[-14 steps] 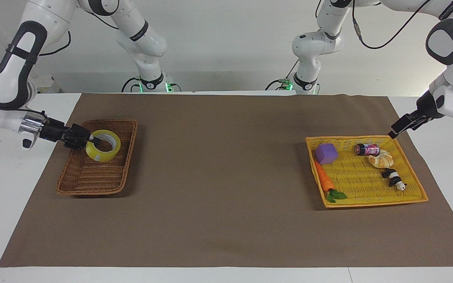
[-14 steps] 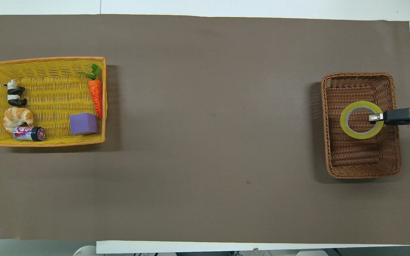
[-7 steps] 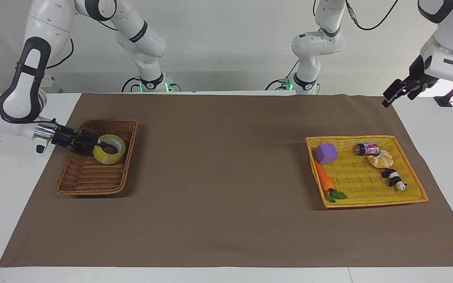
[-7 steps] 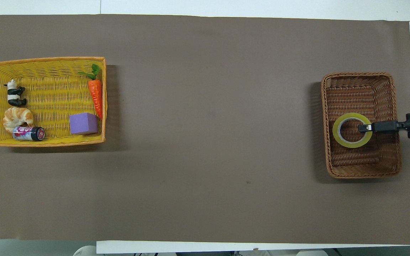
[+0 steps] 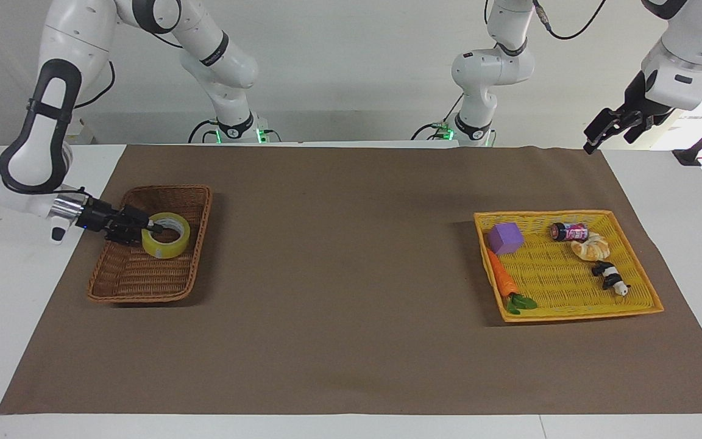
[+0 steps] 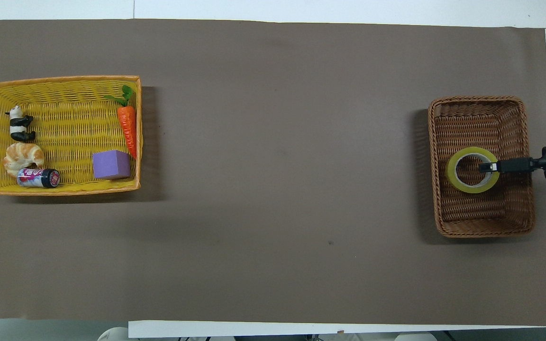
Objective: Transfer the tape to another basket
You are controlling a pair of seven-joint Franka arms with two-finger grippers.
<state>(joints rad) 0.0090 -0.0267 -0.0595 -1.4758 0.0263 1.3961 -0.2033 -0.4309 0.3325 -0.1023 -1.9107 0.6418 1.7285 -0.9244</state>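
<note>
The yellow tape roll point(image 5: 166, 235) sits low inside the brown wicker basket point(image 5: 144, 297) at the right arm's end of the table, in the half nearer to the robots. My right gripper point(image 5: 152, 230) reaches in over the basket's side wall and is opening to let go of the roll's wall, with one finger inside the ring. The overhead view shows the gripper at the tape point(image 6: 462, 182) in the basket point(image 6: 481, 233). I cannot tell whether the roll rests on the basket floor. My left gripper point(image 5: 591, 142) hangs high by the yellow tray's outer side.
A bright yellow woven tray point(image 5: 576, 314) at the left arm's end holds a purple block point(image 5: 505, 238), a carrot point(image 5: 502, 279), a small can point(image 5: 569, 231), a croissant point(image 5: 592, 247) and a panda figure point(image 5: 610, 277). A brown mat covers the table.
My right gripper has lowered the tape into the brown basket and drawn it a little toward the robots. My left arm has risen away from the yellow tray's corner.
</note>
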